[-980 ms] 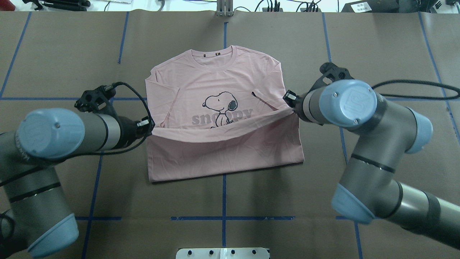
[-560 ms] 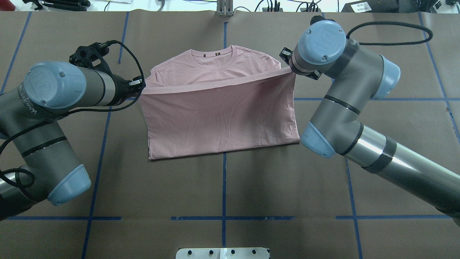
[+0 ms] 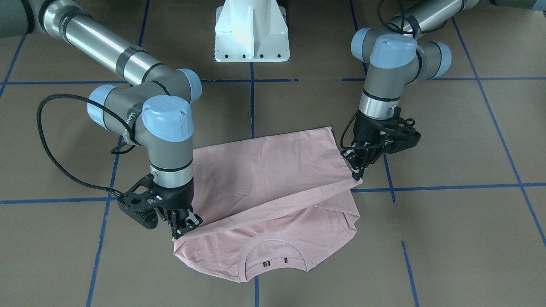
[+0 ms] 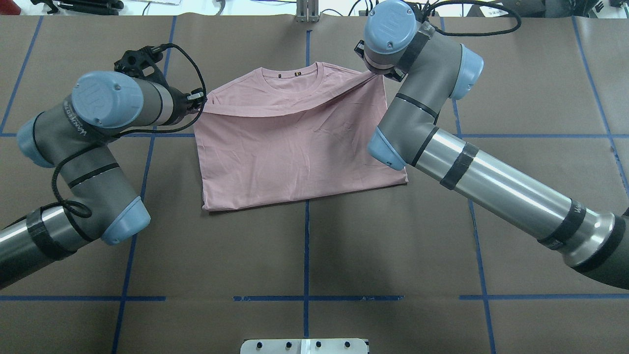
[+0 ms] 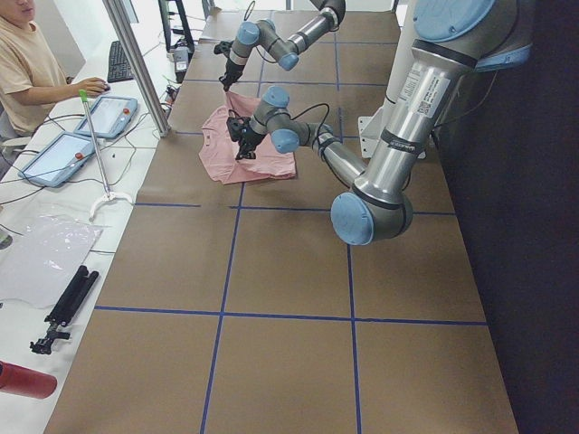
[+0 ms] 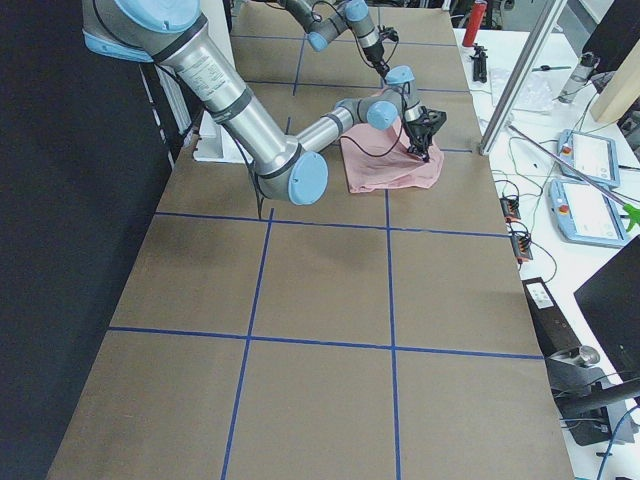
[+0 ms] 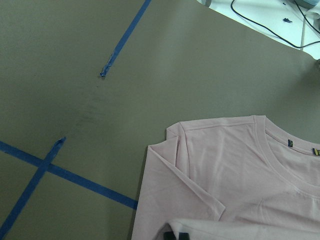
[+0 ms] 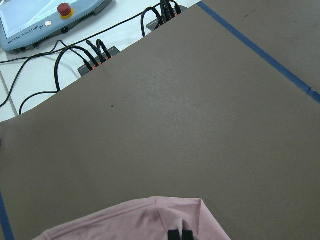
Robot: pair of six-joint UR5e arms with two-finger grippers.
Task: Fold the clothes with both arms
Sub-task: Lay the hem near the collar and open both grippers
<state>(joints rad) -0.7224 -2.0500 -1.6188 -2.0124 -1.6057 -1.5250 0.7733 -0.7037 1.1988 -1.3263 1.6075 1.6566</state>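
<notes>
One pink T-shirt (image 3: 273,179) lay before the white pedestal (image 3: 251,30), collar (image 3: 275,254) farthest from it, left gripper (image 3: 357,170) and right gripper (image 3: 185,228) each clamped on one lifted hem corner.

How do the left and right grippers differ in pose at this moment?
The right gripper holds its hem corner nearly level with the collar; the left gripper holds its corner short of it, so the folded edge slants. Overhead, the left gripper shows, the right gripper hides under its wrist. Both pinch the T-shirt.
</notes>
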